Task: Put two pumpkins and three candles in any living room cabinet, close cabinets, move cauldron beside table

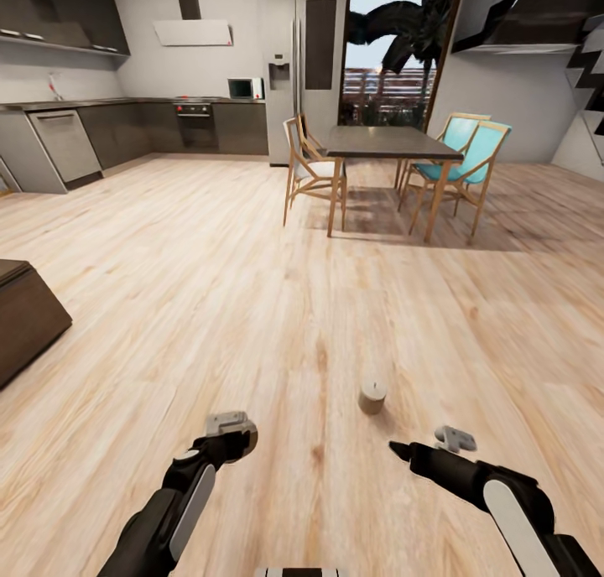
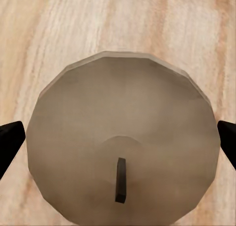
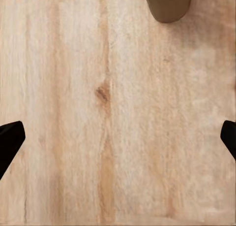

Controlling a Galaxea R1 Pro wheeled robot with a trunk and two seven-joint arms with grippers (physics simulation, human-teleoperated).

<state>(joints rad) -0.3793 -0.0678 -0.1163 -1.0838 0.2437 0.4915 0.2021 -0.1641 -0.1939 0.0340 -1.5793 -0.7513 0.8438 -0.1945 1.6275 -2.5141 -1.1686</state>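
A candle sits gripped in the left claw, another candle stands on the floor just ahead of the open right claw.

Right end effector spread wide above light wood floor, candle at frame edge

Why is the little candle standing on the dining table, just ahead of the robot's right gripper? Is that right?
Not quite. The candle stands on the wood floor, not on the dining table. It is just ahead of the right gripper, as the head view shows.
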